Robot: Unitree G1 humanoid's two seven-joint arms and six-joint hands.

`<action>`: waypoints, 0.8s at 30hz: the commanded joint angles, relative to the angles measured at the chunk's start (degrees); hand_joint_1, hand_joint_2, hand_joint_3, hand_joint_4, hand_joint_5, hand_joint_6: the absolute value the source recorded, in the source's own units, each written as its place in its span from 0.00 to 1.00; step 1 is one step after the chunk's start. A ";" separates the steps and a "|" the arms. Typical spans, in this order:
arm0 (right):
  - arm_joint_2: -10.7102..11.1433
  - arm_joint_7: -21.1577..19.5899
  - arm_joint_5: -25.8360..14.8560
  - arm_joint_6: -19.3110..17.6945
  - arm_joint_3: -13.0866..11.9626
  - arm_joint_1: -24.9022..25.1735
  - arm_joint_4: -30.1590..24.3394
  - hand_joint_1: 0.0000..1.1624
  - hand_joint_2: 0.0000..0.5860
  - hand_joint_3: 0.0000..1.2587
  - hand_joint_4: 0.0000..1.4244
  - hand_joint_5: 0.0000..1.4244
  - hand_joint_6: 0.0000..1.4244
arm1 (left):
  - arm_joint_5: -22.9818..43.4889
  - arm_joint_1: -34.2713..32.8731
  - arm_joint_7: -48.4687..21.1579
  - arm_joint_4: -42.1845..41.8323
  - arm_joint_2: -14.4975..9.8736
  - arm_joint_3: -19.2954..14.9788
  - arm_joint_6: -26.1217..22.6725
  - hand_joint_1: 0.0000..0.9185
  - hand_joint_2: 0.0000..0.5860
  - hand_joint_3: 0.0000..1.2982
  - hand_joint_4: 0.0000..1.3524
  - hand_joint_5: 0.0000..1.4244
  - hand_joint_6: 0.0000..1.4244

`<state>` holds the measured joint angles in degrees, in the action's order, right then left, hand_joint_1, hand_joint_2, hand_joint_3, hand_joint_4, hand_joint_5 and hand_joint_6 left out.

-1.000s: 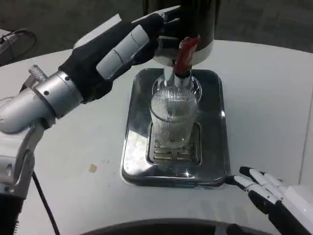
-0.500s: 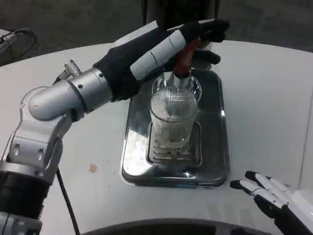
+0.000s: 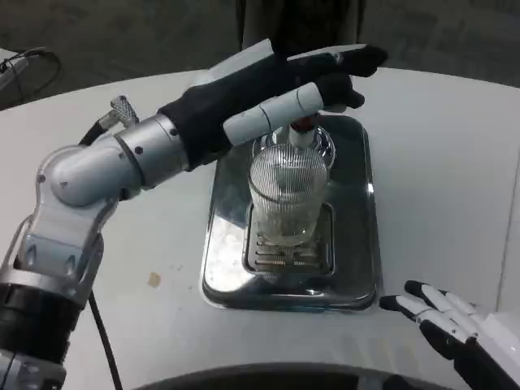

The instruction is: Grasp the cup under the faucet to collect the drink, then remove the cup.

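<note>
Left hand (image 3: 284,89) over faucet (image 3: 302,130), cup (image 3: 287,195) beneath

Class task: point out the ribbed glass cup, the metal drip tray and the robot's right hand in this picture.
ribbed glass cup (image 3: 288,195): head view, on its ribbed side wall.
metal drip tray (image 3: 356,236): head view, bare right side.
right hand (image 3: 447,321): head view, middle of the hand.

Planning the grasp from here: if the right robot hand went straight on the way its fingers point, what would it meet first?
Probably nothing close by: the right robot hand would pass above the steel drip tray's near right corner. Height is hard to judge.
</note>
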<state>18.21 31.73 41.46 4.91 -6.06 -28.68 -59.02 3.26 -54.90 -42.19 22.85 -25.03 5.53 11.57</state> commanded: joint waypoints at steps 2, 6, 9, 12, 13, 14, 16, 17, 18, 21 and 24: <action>-0.67 0.00 -0.59 0.81 -0.30 0.09 -0.97 0.25 0.81 0.10 0.00 0.00 0.01 | -4.75 0.32 -0.82 2.87 -0.99 2.84 3.07 0.00 0.14 0.11 0.05 0.13 0.09; -0.97 0.06 -1.57 2.16 -0.42 0.65 -0.96 0.25 0.81 0.10 0.00 0.00 0.01 | -6.56 -0.25 -0.44 4.39 -1.15 3.97 5.30 0.00 0.14 0.09 0.02 0.12 0.08; -0.91 0.22 -1.86 3.21 -0.64 1.31 -0.90 0.25 0.81 0.10 0.00 0.00 0.01 | -7.44 -0.65 -0.16 5.25 -1.17 4.77 6.46 0.00 0.13 0.09 0.01 0.11 0.08; -1.38 0.09 -3.17 4.67 -1.00 1.68 -0.85 0.25 0.81 0.10 0.00 0.00 0.01 | -7.90 -1.02 -0.04 6.19 -1.04 5.24 7.31 0.00 0.13 0.08 0.01 0.10 0.08; -1.58 -0.06 -3.83 5.17 -1.15 1.84 -0.83 0.25 0.81 0.10 0.00 0.00 0.01 | -8.02 -1.12 0.00 6.43 -1.01 5.32 7.57 0.00 0.13 0.08 0.00 0.10 0.08; -1.81 -0.27 -4.84 5.64 -1.32 2.27 -0.73 0.25 0.81 0.10 0.00 0.00 0.01 | -8.31 -1.26 0.13 6.72 -1.01 5.48 8.00 0.00 0.13 0.08 0.00 0.10 0.08; -2.26 -0.57 -6.70 6.50 -1.58 3.12 -0.43 0.25 0.81 0.09 0.00 0.00 0.01 | -8.72 -1.48 0.39 7.17 -1.02 5.71 8.73 0.00 0.13 0.08 0.00 0.09 0.08; -2.70 -0.63 -8.53 7.25 -1.80 4.03 0.13 0.25 0.81 0.09 0.00 0.00 0.01 | -8.83 -1.55 0.48 7.33 -1.01 5.78 8.96 0.00 0.13 0.08 0.00 0.09 0.08; -3.30 -0.71 -10.29 8.58 -1.90 5.07 0.71 0.25 0.79 0.09 0.01 0.00 0.02 | -9.03 -1.65 0.62 7.51 -1.05 5.89 9.36 0.00 0.13 0.08 0.00 0.09 0.08; -5.49 -1.30 -16.58 12.83 -2.40 7.98 2.42 0.29 0.68 0.08 0.01 0.01 0.03 | -9.62 -1.85 1.01 7.67 -1.33 6.40 10.31 0.00 0.13 0.08 0.00 0.09 0.08; -6.91 -3.68 -19.85 13.80 -1.07 11.18 4.70 0.38 0.60 0.04 0.01 0.03 0.04 | -9.67 -2.05 1.31 8.12 -1.54 6.59 10.62 0.00 0.13 0.08 0.00 0.09 0.08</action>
<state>12.28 30.02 23.64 17.85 -8.00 -19.28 -55.79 -3.23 -58.29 -39.55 29.20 -26.09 10.13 22.72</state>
